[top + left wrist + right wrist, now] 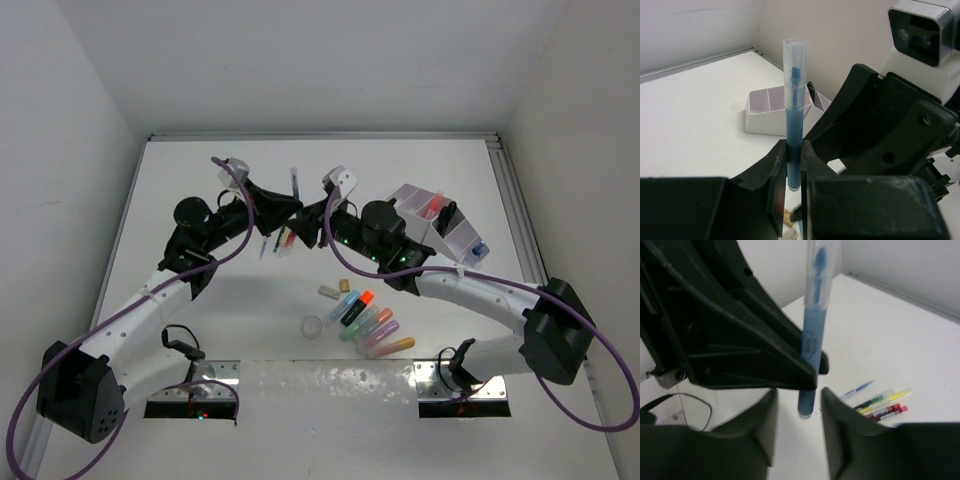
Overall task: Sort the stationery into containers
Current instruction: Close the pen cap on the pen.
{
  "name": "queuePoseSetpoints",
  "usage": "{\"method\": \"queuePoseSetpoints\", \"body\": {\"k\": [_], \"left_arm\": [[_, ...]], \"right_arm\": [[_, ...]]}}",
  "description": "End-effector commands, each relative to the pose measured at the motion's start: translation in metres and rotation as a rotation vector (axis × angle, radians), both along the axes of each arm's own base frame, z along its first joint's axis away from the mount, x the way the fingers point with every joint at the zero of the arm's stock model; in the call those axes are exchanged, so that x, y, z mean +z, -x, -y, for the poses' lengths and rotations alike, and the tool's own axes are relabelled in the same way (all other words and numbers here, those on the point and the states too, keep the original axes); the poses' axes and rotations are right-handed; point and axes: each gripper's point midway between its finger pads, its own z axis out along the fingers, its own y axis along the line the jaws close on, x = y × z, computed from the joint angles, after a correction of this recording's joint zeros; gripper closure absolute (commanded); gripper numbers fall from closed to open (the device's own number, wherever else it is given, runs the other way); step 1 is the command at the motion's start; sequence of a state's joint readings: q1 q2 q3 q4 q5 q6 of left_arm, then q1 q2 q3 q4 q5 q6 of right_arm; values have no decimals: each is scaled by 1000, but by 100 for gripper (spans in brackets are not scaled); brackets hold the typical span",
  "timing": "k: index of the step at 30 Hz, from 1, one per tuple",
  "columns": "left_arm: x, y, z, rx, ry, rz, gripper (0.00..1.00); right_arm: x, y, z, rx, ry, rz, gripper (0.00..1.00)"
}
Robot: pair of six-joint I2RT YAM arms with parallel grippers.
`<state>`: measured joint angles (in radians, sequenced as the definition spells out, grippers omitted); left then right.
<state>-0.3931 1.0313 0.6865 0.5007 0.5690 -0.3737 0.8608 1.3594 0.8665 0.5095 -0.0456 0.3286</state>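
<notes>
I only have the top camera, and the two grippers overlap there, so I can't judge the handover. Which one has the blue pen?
Observer: The left gripper is shut on the blue pen, which it holds upright.
Operator: Is the right one gripping it too?
Observer: No. The right wrist view shows the right gripper open, its jaws either side of the pen's lower end with gaps visible.
Operator: Is the cap on?
Observer: Yes, a clear cap covers the tip.
</notes>
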Motion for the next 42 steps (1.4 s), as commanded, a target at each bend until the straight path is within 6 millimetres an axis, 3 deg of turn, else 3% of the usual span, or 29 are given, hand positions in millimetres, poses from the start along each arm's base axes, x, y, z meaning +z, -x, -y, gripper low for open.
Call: {"method": "queuePoseSetpoints", "body": {"k": [1, 2, 3, 4, 5, 6, 8, 9, 11, 12, 13, 14, 15, 17, 18, 20, 23, 27, 30, 34, 35, 37, 39, 42], "left_arm": [[8, -1, -2, 26, 3, 22, 100], [5, -1, -3, 30, -11, 23, 100], [3, -4, -6, 49, -37, 38, 100], [-3, -5, -9, 60, -62, 25, 100], [-6, -7, -11, 72, -92, 49, 100], [-11, -8, -13, 77, -117, 55, 100], [-23, -8, -14, 74, -186, 78, 100], [-27, -7, -13, 67, -207, 87, 100], [-38, -4, -13, 50, -252, 102, 100], [-40, -3, -12, 40, -268, 111, 100], [-45, -1, -12, 29, -287, 111, 100], [-48, 0, -11, 16, -319, 146, 100], [-51, 3, -9, 2, -332, 151, 100], [-52, 5, -7, -6, -345, 162, 100], [-52, 6, -6, -9, -345, 161, 100], [-51, 7, -5, -14, -341, 158, 100], [-49, 7, -5, -10, -332, 153, 100], [-47, 9, -4, -17, -324, 155, 100], [-48, 10, -4, -17, -322, 152, 100], [-48, 10, -1, -22, -316, 150, 100], [-45, 10, 0, -22, -309, 158, 100], [-41, 7, 0, -3, -289, 148, 100], [-32, 2, -1, 32, -209, 79, 100], [0, -5, -5, 62, -79, 64, 100]], "right_arm": [[17, 11, -5, 51, 4, 33, 57], [12, 11, 0, 37, 31, 29, 51], [6, 12, 12, 23, 89, 26, 37], [1, 12, 20, 11, 127, 22, 32], [-13, 13, 33, -15, 197, -17, 29], [-4, 12, 46, -38, 213, 2, 27], [-10, 15, 64, -44, 296, -19, 29], [6, 14, 72, -56, 292, -4, 53], [27, 11, 81, -75, 300, 6, 82], [36, 10, 81, -80, 293, 11, 89], [43, 8, 80, -83, 283, 14, 89], [54, 6, 77, -90, 248, 20, 81], [62, 1, 73, -101, 219, 27, 48], [84, -7, 63, -117, 98, 45, 31], [80, -12, 56, -113, 88, 32, 27], [92, -18, 46, -110, 20, 34, 26], [86, -28, 30, -103, -20, -12, 27], [76, -37, 24, -126, -48, -53, 30], [68, -38, 19, -116, -69, -68, 37], [61, -37, 10, -84, -97, -95, 70], [53, -37, 7, -68, -87, -107, 86], [44, -35, 4, -57, -88, -133, 100], [30, -36, 5, -65, -65, -161, 100], [1, -31, 11, -76, 0, -174, 100]]}}
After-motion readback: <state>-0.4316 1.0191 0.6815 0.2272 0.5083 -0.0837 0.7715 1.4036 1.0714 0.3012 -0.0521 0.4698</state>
